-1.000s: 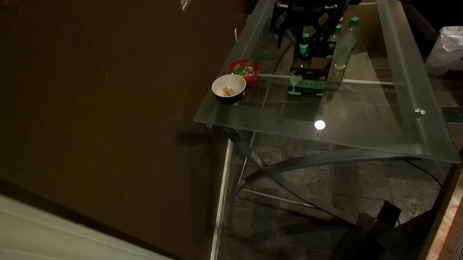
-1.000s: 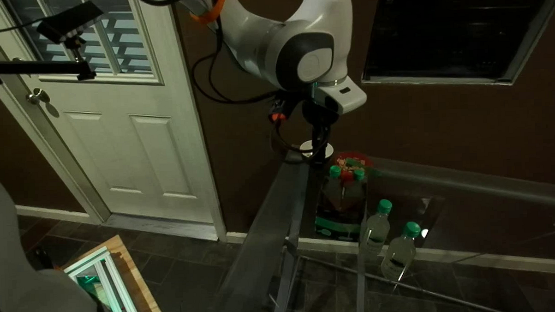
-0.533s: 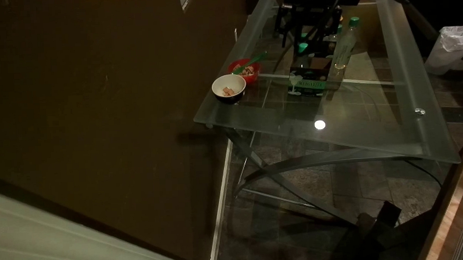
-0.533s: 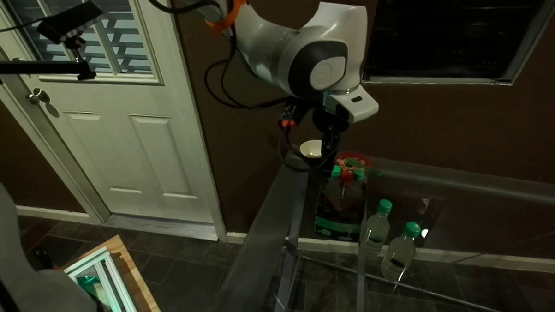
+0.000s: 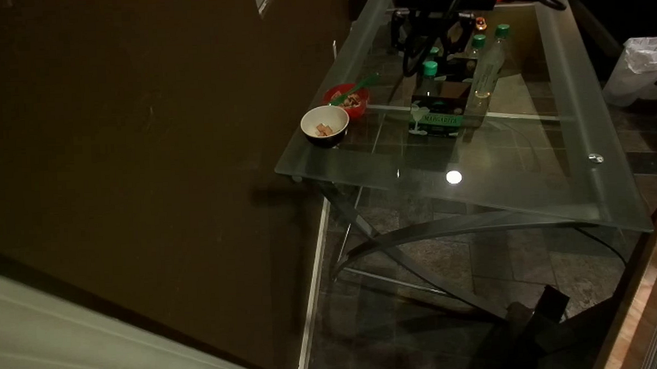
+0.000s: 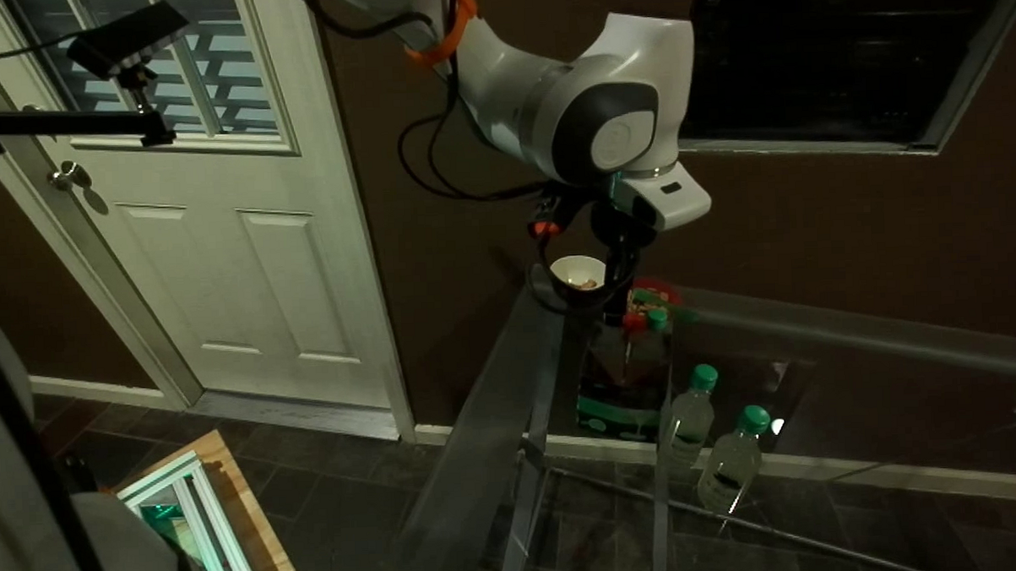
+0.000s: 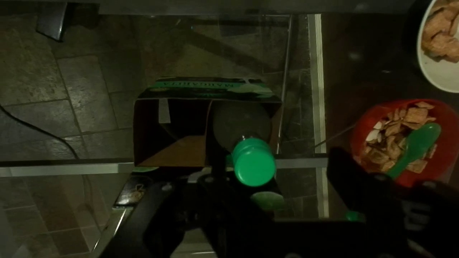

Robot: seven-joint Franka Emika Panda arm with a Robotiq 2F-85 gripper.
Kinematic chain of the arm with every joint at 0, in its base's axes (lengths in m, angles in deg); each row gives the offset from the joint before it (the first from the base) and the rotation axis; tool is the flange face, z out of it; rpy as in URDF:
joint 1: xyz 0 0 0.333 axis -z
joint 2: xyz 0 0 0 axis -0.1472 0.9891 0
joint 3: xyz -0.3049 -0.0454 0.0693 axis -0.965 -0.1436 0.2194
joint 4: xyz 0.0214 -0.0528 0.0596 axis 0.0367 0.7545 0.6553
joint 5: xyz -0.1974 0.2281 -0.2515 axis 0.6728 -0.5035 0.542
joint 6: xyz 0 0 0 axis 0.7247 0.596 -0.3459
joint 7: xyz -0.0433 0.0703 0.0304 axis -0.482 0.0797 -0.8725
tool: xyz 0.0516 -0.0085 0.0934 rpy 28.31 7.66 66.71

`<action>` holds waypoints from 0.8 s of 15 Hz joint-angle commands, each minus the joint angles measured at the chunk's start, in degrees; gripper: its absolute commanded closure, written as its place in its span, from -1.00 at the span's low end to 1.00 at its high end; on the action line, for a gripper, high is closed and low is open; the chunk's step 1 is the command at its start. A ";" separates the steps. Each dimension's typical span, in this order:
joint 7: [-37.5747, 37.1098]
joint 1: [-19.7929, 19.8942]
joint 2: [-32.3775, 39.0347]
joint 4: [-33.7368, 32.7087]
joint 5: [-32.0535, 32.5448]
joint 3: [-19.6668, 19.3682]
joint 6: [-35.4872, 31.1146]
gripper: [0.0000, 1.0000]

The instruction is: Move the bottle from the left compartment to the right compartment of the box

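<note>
The box [image 5: 438,129], green and dark with MARGARITA on its front, stands on the glass table; it also shows in an exterior view [image 6: 622,417] and the wrist view [image 7: 204,87]. The pale bottle with a green cap [image 7: 254,163] stands upright in the compartment on the right of the wrist view; the one on the left there is empty. In an exterior view this bottle [image 5: 430,69] is front-left in the box. My gripper [image 7: 278,166] is open above it, the cap between the fingers, nearer the left one. Any contact cannot be told.
Another green-capped bottle [image 6: 657,318] stands farther back in the box. Two bottles [image 6: 690,419] stand on the table beside the box. A red bowl [image 7: 446,147] with a green spoon and a white bowl [image 5: 311,122] stand on the wall side.
My gripper has moved right and slightly down in an exterior view, now covering the bottle's cap there. The fingers have begun to close, and the bottle shows clearly in an exterior view. The bottle has not moved.
</note>
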 commanded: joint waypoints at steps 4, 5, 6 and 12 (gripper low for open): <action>-2.58 -0.68 3.39 -3.69 0.80 -0.75 3.19 0.39; -2.61 -0.73 3.29 -3.67 0.73 -0.75 3.58 0.52; -2.62 -0.78 3.06 -3.60 0.65 -0.71 4.09 0.68; -5.95 -1.71 -1.23 -0.58 2.12 -0.88 6.72 0.82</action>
